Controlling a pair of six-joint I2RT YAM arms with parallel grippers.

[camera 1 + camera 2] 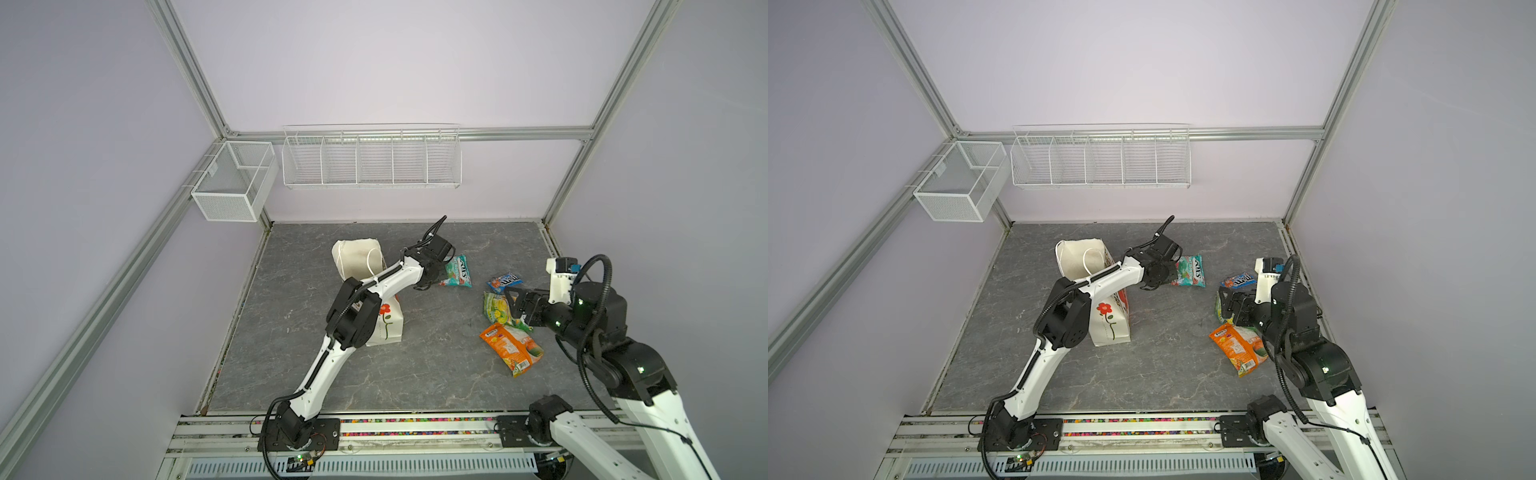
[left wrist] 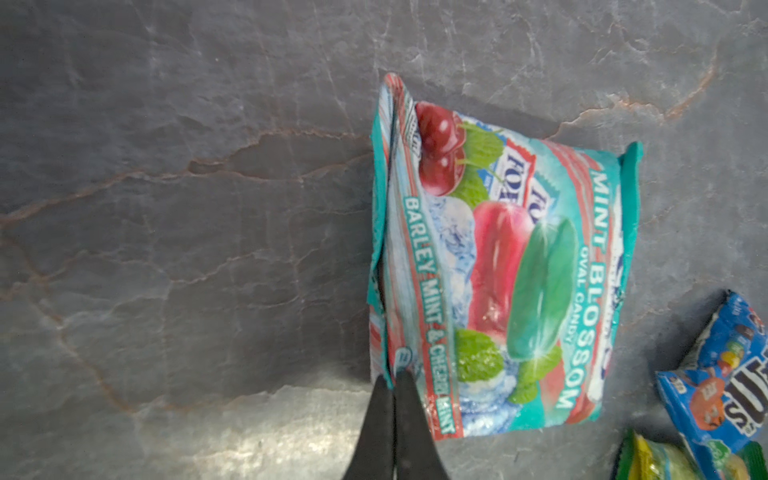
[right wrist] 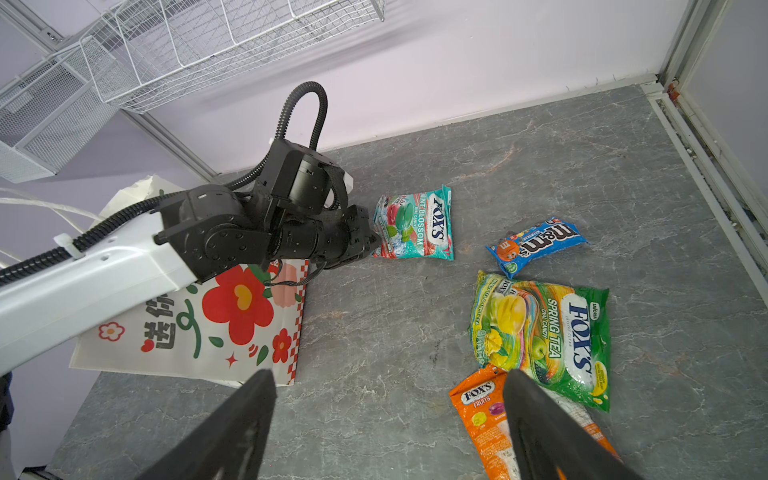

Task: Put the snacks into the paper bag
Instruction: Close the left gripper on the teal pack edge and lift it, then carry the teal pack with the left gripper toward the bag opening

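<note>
1. The left gripper has its jaws pressed together, pinching the edge of the teal packet, which lies on the table just right of centre in both top views.
2. The paper bag stands upright left of centre, mouth open.
3. The right gripper is spread wide over the green-yellow packet and the orange packet at the right.
4. The blue M&M's packet lies just above them.

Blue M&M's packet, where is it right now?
In both top views the blue M&M's packet lies on the right, just behind the green-yellow packet, right of the teal packet.
</note>
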